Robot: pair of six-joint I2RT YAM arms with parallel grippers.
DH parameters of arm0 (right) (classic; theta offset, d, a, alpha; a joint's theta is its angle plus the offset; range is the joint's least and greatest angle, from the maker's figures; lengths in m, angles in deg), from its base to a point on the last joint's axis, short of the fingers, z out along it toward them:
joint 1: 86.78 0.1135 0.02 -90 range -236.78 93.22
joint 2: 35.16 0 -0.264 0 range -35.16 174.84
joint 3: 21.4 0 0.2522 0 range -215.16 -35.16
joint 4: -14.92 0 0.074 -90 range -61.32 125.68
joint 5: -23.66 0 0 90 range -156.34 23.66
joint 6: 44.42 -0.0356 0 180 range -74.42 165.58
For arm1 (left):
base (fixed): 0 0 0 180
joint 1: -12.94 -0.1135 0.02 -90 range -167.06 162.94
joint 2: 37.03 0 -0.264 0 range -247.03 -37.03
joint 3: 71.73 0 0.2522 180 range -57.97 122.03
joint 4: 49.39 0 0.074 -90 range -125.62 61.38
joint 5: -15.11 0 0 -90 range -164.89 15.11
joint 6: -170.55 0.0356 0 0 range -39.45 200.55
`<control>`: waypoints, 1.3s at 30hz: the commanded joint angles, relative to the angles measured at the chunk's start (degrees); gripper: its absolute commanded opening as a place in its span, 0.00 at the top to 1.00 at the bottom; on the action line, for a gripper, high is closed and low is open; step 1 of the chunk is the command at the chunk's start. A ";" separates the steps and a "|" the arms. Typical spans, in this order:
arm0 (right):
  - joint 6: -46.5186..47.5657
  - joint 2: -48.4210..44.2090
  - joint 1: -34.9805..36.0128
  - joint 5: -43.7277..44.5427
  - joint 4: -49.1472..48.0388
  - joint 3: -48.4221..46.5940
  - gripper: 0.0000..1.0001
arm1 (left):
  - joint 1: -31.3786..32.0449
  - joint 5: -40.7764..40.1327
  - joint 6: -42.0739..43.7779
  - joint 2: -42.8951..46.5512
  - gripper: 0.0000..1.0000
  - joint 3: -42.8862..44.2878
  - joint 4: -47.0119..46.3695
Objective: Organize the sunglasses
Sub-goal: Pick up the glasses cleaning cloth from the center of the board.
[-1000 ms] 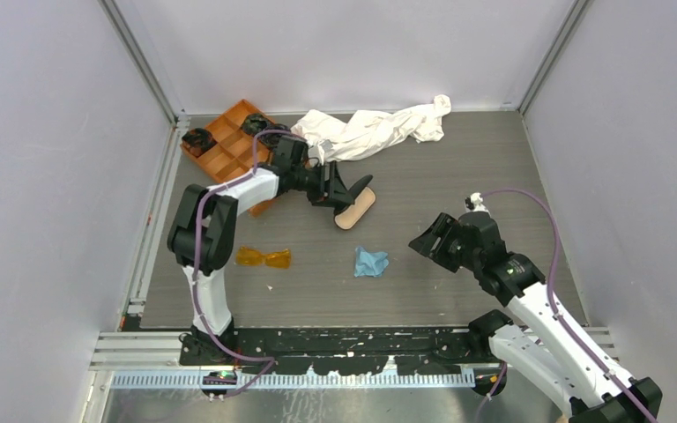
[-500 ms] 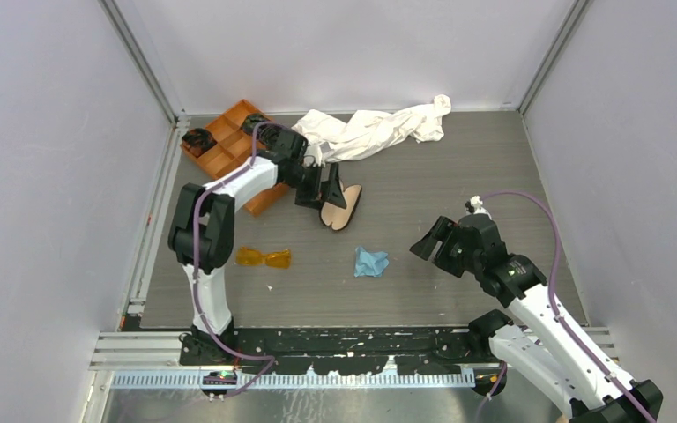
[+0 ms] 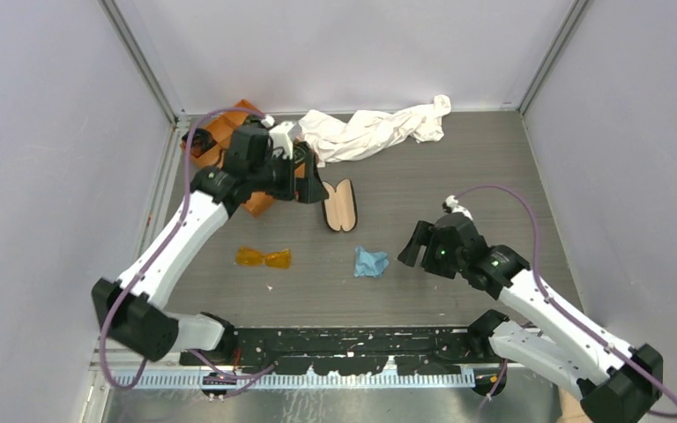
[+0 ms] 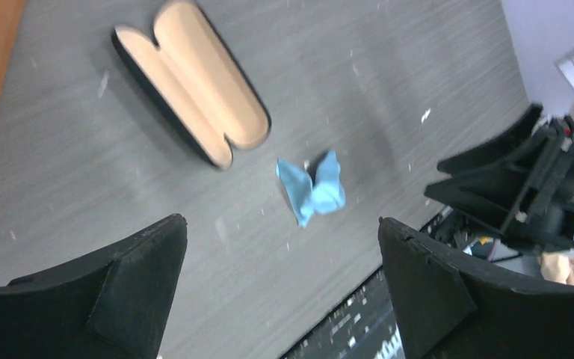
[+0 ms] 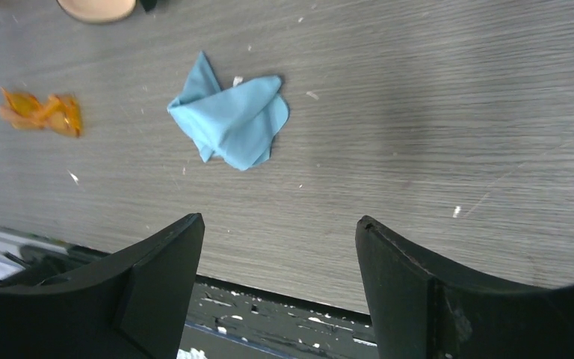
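Note:
The sunglasses (image 3: 263, 257) with orange-amber lenses lie on the table at the near left; they also show in the right wrist view (image 5: 41, 111). The black case (image 3: 341, 204) lies open, beige lining up, in the middle; it also shows in the left wrist view (image 4: 191, 81). My left gripper (image 3: 311, 186) is open and empty just left of the case, its fingers wide apart in its wrist view (image 4: 281, 221). My right gripper (image 3: 410, 249) is open and empty, just right of the light blue cloth (image 3: 370, 262), with nothing between its fingers in its wrist view (image 5: 280, 219).
An orange compartment tray (image 3: 220, 145) sits at the back left, partly hidden by my left arm. A crumpled white cloth (image 3: 375, 130) lies along the back edge. The blue cloth shows in both wrist views (image 4: 314, 187) (image 5: 232, 123). Walls close in left, right and behind.
My left gripper has let go of the case and drawn back left; the case now lies open in about the same place. My right gripper has moved left towards the blue cloth.

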State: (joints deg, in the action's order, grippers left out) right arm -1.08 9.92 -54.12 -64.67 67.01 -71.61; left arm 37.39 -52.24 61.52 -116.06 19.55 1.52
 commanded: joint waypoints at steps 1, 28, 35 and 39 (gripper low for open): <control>-0.67 6.48 8.14 7.58 -5.04 -3.59 0.21 | 3.71 -7.46 -6.35 7.43 0.00 -9.61 2.31; 3.06 42.84 23.81 24.46 -14.01 -16.11 0.66 | 9.21 -15.98 -14.96 19.09 0.00 -24.69 -0.43; 3.75 45.05 23.29 24.01 -14.21 -16.95 0.78 | 9.15 -15.03 -15.61 17.92 0.00 -25.14 -1.72; 3.74 42.15 22.79 23.41 -13.11 -17.50 1.00 | 9.13 -15.44 -16.00 17.10 0.00 -25.49 -2.10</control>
State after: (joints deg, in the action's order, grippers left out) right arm 2.55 55.21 -30.80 -42.83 54.00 -86.78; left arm 46.61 -68.06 46.31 -98.48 -5.44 2.26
